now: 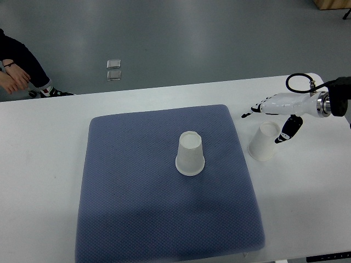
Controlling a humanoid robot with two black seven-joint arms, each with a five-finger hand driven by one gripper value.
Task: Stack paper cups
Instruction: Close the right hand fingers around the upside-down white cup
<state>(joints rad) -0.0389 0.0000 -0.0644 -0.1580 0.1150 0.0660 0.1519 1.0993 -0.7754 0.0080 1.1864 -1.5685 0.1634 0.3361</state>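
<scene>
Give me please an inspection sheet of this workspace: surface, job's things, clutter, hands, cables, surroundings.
Surface: white table with a blue-grey mat on it.
Job's things: one paper cup upside down on the mat; a second cup on the bare table right of the mat, under the hand.
Clutter: nothing seen.
Hands: right hand over the second cup, fingers spread, not closed on it; left hand not in view.
Cables: black loop at the right wrist.
Surroundings: grey floor, a floor socket plate, a seated person at upper left.
</scene>
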